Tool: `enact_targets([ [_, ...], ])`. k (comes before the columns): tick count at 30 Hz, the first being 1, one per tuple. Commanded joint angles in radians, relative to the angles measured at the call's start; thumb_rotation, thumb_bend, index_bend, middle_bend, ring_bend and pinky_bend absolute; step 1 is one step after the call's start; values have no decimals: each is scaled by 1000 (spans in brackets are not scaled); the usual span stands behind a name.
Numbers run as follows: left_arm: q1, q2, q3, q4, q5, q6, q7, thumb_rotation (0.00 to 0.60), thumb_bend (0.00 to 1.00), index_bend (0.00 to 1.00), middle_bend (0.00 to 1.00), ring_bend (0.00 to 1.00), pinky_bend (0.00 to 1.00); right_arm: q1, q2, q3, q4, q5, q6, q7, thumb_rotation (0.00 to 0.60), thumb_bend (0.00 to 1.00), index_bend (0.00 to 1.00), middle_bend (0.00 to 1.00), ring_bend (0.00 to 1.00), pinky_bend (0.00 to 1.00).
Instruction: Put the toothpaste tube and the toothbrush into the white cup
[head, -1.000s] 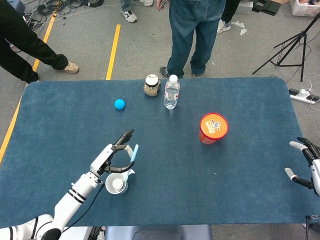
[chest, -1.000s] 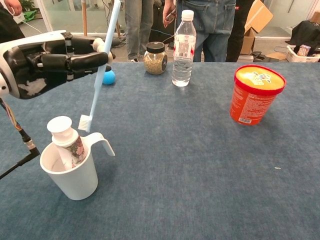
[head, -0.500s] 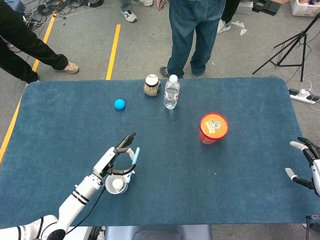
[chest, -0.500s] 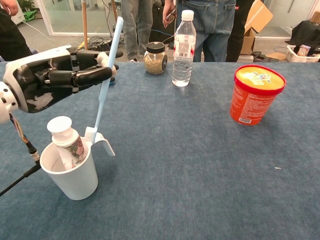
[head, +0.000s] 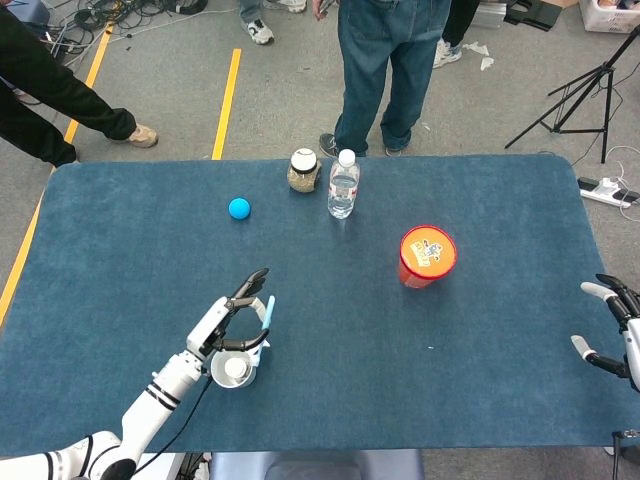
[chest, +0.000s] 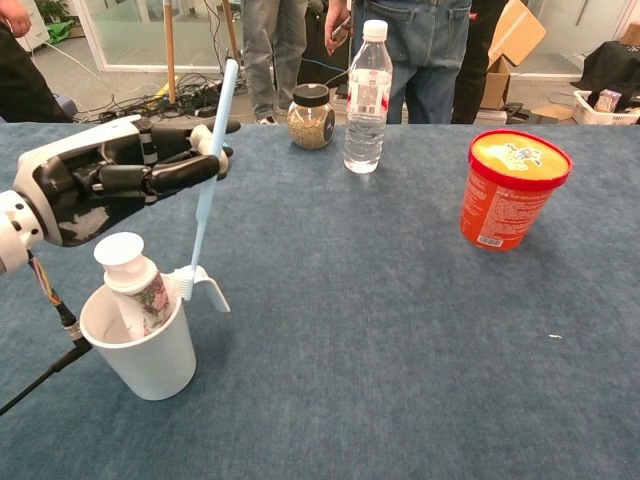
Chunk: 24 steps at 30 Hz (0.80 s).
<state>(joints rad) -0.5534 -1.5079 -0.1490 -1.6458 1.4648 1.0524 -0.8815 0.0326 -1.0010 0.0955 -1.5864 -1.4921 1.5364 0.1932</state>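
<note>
The black-and-white left hand (chest: 110, 180) pinches the light-blue plastic toothbrush (chest: 208, 180) by its upper handle, nearly upright, head down at the rim of the white handled cup (chest: 145, 350) on the blue tabletop (chest: 400, 330). The white-capped toothpaste tube (chest: 135, 285) already stands inside that cup, just below the hand. At the far right edge, the right hand (head: 610, 325) hovers with fingers spread, holding nothing.

Left robot hand (chest: 110, 180) pinching, right robot hand (head: 612, 330) spread
</note>
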Motion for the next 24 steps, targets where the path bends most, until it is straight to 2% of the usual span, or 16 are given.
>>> enact_targets([
  [1, 2, -7, 7, 13, 3, 6, -12, 600, 331, 585, 0, 0, 0, 0, 0, 0, 0, 0, -1, 0, 600, 156, 269, 190, 240, 579],
  [13, -3, -19, 11, 59, 2, 15, -27, 600, 332, 585, 0, 0, 0, 1, 0, 1, 0, 3, -2, -1, 600, 156, 269, 189, 241, 578],
  [24, -7, 18, 0, 31, -3, 25, -6, 600, 333, 585, 0, 0, 0, 2, -2, 0, 0, 2, -4, -5, 600, 156, 269, 189, 240, 579],
])
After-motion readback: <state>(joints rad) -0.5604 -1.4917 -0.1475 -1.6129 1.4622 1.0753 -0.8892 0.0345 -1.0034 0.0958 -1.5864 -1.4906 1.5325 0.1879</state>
